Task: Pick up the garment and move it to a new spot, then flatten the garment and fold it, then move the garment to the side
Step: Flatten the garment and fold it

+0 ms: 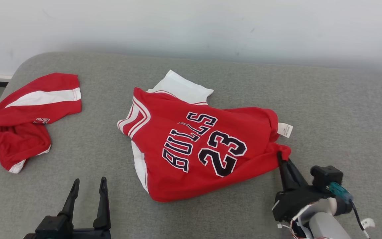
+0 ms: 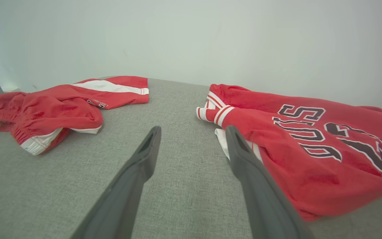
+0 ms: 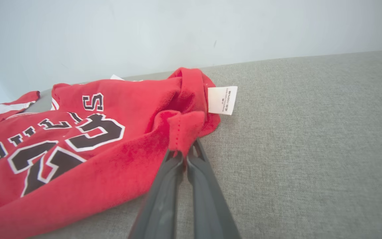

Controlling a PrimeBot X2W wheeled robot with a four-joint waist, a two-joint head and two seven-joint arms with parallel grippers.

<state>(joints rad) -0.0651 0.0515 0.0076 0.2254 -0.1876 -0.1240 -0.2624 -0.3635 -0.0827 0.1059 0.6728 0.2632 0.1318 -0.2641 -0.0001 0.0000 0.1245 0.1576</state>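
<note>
Tag (image 3: 222,99) print too small to read; tips of right fingers (image 3: 164,199) buried in jersey (image 3: 134,109) hem fold; shorts (image 1: 22,122) cut off at head view's left edge, jersey lettering at right wrist view's left edge.

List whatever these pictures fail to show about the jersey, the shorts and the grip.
- Care tag print: too small and blurred, right wrist view.
- Right gripper tips: buried in the jersey hem fold; depth of pinch hidden.
- Shorts: cut by the head view's left edge.
- Jersey's white underlayer: mostly covered by the red front.
</note>
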